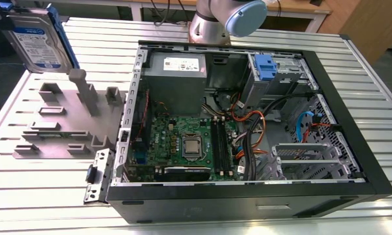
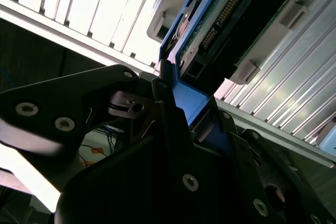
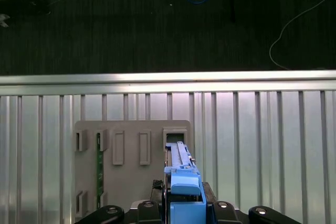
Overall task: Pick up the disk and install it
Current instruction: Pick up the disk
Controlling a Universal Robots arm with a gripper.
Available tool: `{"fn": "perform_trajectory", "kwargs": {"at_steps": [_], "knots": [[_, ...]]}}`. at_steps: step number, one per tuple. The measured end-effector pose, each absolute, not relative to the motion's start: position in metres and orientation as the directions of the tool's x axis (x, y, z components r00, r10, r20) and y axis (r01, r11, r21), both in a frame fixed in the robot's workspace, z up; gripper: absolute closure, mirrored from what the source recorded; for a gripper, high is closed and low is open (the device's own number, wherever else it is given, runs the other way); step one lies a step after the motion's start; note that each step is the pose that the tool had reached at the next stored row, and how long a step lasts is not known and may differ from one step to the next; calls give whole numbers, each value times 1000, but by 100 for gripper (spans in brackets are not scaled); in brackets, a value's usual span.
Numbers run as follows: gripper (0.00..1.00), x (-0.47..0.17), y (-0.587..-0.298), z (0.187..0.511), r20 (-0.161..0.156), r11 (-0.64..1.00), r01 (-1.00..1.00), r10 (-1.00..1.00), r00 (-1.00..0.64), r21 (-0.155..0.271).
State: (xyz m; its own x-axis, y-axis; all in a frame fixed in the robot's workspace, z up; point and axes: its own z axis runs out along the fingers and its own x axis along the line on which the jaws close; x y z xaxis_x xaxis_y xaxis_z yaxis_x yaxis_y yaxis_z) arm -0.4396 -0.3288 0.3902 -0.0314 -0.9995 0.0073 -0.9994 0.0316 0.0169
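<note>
Pinching the disk (image 1: 36, 46) by its blue frame, our gripper (image 3: 184, 205) hangs over the grey rack (image 1: 59, 122); we see the open case (image 1: 248, 203) holding a motherboard (image 1: 176, 137) and blue bracket (image 1: 264, 66).

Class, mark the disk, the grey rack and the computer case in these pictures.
disk (image 1: 34, 46): exterior view, printed label.
rack (image 1: 75, 120): exterior view, base plate.
case (image 1: 248, 198): exterior view, black outer wall.
</note>
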Motion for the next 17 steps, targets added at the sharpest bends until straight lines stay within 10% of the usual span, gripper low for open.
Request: {"fn": "perform_trajectory", "kwargs": {"at_steps": [17], "knots": [[63,-440,-329,398,8,32,-999,-999,-31,17]]}}
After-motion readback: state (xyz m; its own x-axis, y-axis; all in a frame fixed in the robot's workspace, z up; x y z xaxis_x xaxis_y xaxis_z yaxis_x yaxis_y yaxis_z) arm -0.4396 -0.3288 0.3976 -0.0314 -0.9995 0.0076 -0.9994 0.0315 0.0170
